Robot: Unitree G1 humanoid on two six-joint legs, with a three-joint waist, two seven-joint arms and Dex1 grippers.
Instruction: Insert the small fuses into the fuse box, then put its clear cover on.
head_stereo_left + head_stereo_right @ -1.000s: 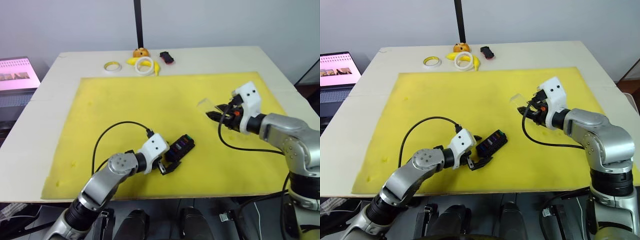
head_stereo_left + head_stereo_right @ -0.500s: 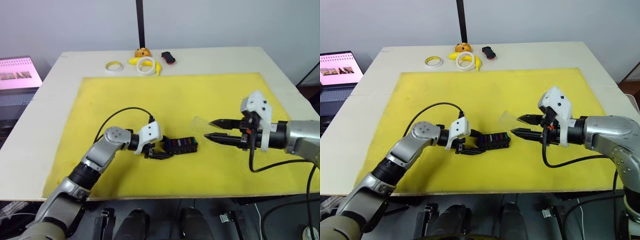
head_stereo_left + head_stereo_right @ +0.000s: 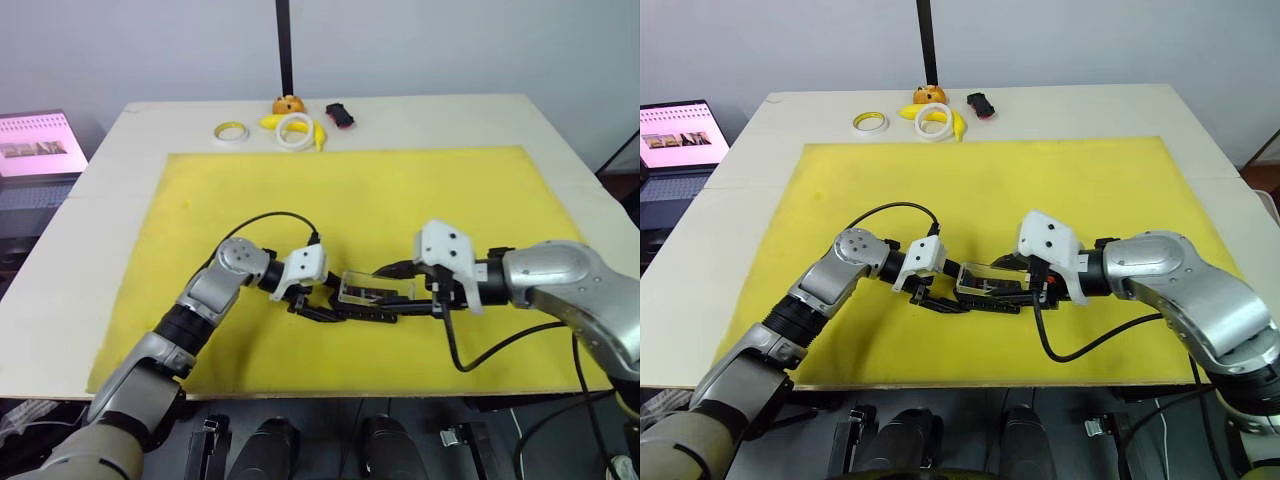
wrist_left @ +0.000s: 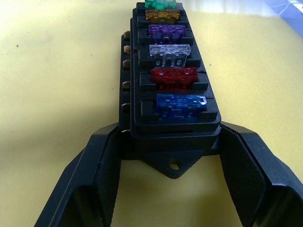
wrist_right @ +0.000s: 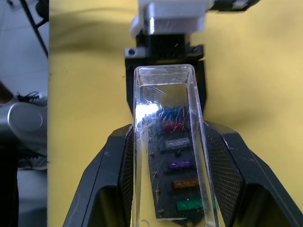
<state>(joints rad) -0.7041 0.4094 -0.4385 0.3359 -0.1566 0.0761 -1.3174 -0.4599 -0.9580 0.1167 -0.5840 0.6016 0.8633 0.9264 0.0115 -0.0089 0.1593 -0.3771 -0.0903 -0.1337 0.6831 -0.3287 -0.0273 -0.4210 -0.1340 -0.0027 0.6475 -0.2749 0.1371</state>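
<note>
a: where is the fuse box lying, and what is it carrying?

b: it is lying near the front of the yellow mat, its long axis running between the two grippers. six small fuses are sitting in a row of slots: blue, red, grey, purple, amber, green.

a: and the clear cover?

b: it is hovering over the box, its long axis matching the box's. whether it is touching the box cannot be told.

a: which gripper is doing what?

b: the left gripper is gripping the blue-fuse end of the box, one finger on each side wall. the right gripper is pinching the cover by its long sides, coming from the opposite end, so it appears to be the one placing the lid.

a: what does the coming move turn on?

b: probably on keeping the cover's outline square over the box while lowering it.

a: anything hard to make out?

b: the cover's edges are nearly vanishing in the head views, and the box's far end is being hidden beneath it.
</note>
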